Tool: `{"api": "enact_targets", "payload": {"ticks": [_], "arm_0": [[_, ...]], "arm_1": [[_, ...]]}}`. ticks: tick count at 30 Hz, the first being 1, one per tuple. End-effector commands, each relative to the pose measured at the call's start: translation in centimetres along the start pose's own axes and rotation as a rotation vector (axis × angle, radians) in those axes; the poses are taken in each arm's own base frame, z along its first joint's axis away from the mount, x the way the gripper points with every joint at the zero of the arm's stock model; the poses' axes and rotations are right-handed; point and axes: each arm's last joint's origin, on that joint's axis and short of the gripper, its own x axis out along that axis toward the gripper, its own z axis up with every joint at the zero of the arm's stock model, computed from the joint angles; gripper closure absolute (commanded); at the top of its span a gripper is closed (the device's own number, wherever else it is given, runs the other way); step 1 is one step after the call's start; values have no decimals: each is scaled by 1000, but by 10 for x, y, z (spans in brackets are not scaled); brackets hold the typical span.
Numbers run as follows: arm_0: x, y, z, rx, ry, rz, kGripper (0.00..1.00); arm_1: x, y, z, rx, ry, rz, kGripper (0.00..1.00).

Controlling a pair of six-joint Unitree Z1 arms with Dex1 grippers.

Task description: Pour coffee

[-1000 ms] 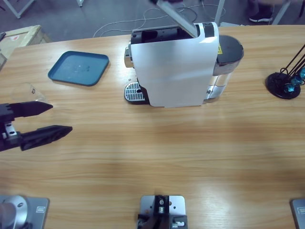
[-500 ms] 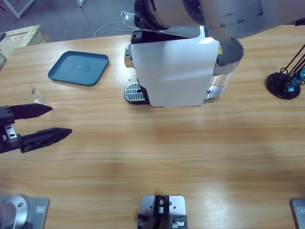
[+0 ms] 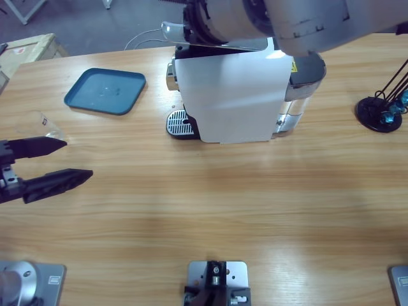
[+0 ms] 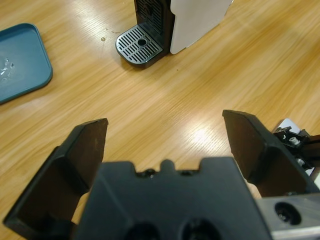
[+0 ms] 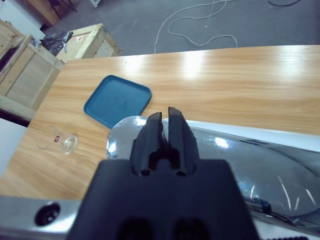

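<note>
Two grippers in play here. Left gripper [image 3: 60, 160] at the table's left edge, jaws spread wide, nothing between them, hovering over bare wood; same story in its own wrist view [image 4: 165, 145], just open planks ahead and the coffee machine's drip grille [image 4: 140, 44] further out. Right gripper [image 5: 164, 120] up top over the machine, jaws pinched nearly together with only a thin slit between, sitting right above the shiny silver lever [image 5: 210, 150] on the machine's top. Can't tell whether actually touching the lever or just over it. In the high view, only a big silver arm [image 3: 280, 19] covering the back of the machine, with the lever's tip [image 3: 171, 28] poking out to the left.

Small clear tumbler [image 3: 46, 123] with a dark logo just beyond the left gripper's upper jaw, close to it but not between the jaws. Also visible in the right wrist view [image 5: 59, 140], lying on its side by the look of it. Coffee inside: can't make out any from here.

White-and-black coffee machine [image 3: 229, 95] mid-table at the far side, drip tray [image 3: 179, 123] empty at its left end. Blue tray [image 3: 105, 90] between tumbler and machine, well apart from both. Black stand [image 3: 382, 105] with blue bits at the far right.
</note>
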Motion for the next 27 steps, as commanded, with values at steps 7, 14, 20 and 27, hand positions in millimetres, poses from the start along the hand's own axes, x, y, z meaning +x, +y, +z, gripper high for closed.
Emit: {"api": "enact_targets", "payload": {"ticks": [7,14,20,27], "arm_0": [[-2,2,-11,-18,22,10,9],[-1,2,-11,-19,24,8,9],[-1,2,-12,-19,27,9,9],[-1,2,-12,-19,27,10,9]], "arm_1": [[70,-38,-126,-160,364,-210,1000],[71,-41,-131,-163,378,-223,1000],[73,-43,-134,-173,397,-236,1000],[74,-45,-139,-184,426,-247,1000]]}}
